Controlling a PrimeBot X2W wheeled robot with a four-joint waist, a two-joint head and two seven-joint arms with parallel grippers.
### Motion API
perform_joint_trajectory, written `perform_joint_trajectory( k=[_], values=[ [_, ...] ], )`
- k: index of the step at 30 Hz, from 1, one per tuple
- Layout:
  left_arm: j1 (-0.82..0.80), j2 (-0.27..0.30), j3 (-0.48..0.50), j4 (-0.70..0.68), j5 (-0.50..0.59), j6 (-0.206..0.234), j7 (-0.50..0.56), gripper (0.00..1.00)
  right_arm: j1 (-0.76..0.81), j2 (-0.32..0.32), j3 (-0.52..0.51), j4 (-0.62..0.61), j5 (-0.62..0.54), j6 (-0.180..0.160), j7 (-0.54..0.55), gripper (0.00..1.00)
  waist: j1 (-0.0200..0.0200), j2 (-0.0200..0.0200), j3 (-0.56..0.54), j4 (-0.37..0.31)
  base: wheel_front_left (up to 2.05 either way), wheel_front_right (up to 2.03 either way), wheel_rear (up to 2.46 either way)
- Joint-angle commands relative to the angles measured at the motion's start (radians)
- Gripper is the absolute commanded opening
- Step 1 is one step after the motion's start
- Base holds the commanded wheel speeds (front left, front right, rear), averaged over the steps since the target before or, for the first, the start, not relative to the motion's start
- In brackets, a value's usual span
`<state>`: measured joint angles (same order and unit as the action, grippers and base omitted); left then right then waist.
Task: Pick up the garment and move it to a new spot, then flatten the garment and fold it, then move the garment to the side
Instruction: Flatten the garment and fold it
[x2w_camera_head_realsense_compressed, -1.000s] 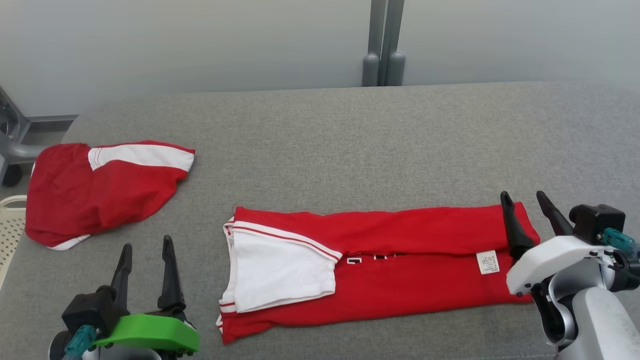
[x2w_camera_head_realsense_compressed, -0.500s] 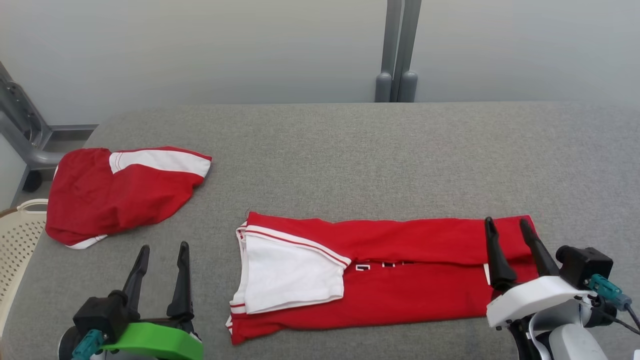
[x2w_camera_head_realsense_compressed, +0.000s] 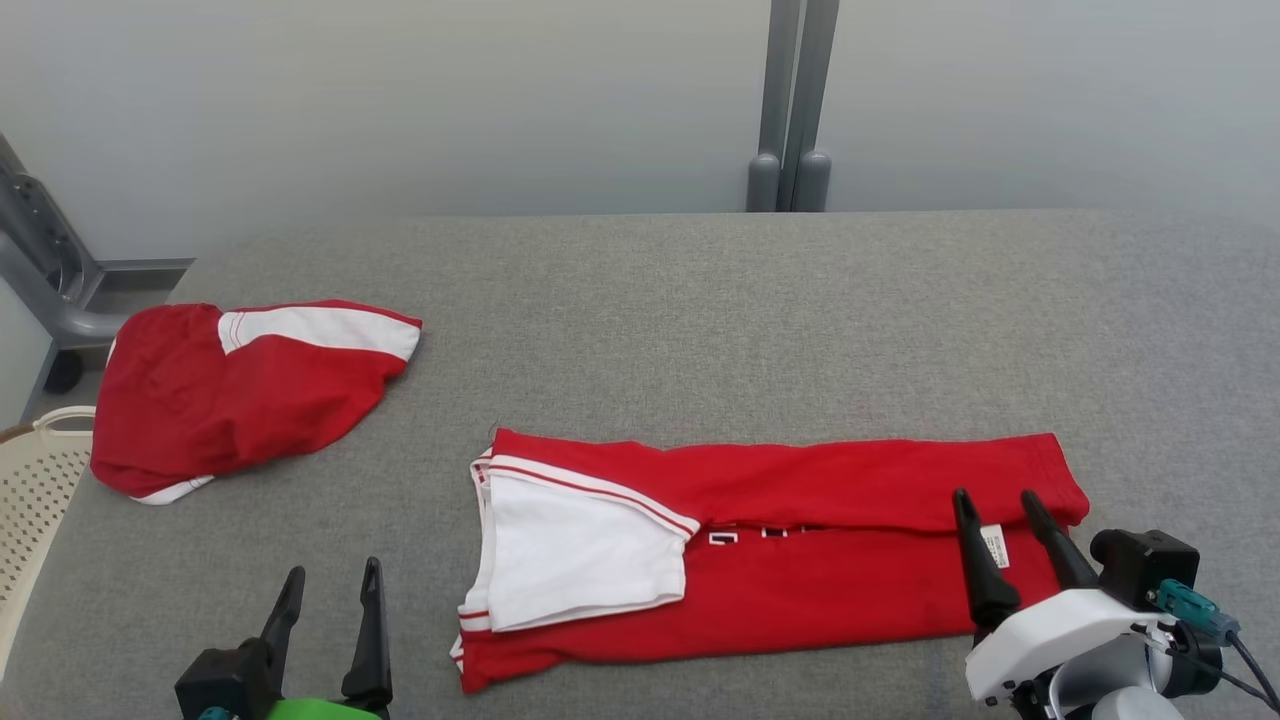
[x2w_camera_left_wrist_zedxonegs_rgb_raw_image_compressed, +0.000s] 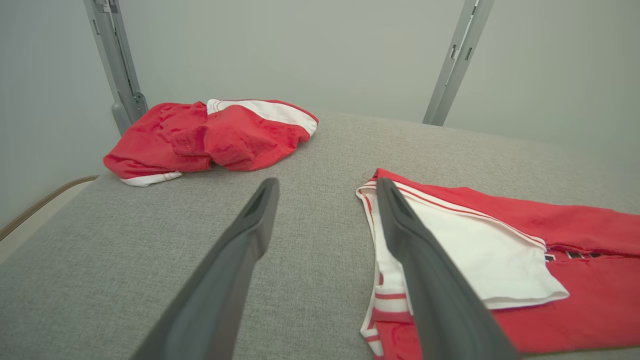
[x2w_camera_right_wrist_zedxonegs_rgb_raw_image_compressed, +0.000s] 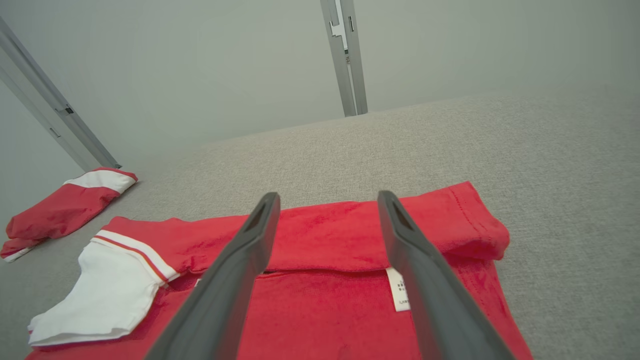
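Fingers (x2w_camera_head_realsense_compressed: 977, 565) of the right gripper (x2w_camera_head_realsense_compressed: 995, 497) stand fully apart and hold nothing; the left gripper (x2w_camera_head_realsense_compressed: 333, 568) is likewise wide open and empty. The folded garment (x2w_camera_head_realsense_compressed: 800, 590) lies flat on the grey table (x2w_camera_head_realsense_compressed: 700, 300), toward its near edge; its long axis runs 9 o'clock to 3 o'clock in the head view; the white sleeve (x2w_camera_head_realsense_compressed: 575, 550) marks the 9 o'clock end, the labelled hem (x2w_camera_head_realsense_compressed: 1062, 485) the 3 o'clock end. My right gripper is the nearer: its tips sit over the hem end, pointing to 12 o'clock, across the long axis. From my left gripper the sleeve end lies at 2 o'clock, near but apart. I judge the next fold brings one end toward the other.
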<state>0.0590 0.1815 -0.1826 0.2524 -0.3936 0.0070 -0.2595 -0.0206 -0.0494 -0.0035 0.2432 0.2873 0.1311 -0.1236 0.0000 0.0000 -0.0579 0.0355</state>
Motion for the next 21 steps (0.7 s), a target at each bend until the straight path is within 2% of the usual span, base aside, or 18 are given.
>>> perform_joint_trajectory(
  k=[1, 15, 21],
  values=[
    [0.009, 0.000, 0.004, -0.001, -0.004, -0.001, -0.003, 1.00, 0.012, -0.002, 0.001, -0.001, 0.003, -0.001, 0.002, 1.00, 0.0000, 0.0000, 0.002, -0.001, 0.00, 0.00, 0.00],
    [-0.027, -0.007, -0.006, 0.026, -0.010, -0.007, -0.005, 1.00, -0.006, -0.002, -0.008, 0.007, 0.038, -0.001, 0.002, 1.00, 0.0000, 0.0000, 0.016, -0.007, 0.00, 0.00, 0.00],
    [-0.032, -0.009, -0.006, 0.021, -0.006, -0.003, -0.005, 1.00, -0.037, -0.003, -0.053, 0.017, 0.032, -0.001, 0.039, 1.00, 0.0000, 0.0000, 0.026, -0.009, 0.00, 0.00, 0.00]
  ],
)
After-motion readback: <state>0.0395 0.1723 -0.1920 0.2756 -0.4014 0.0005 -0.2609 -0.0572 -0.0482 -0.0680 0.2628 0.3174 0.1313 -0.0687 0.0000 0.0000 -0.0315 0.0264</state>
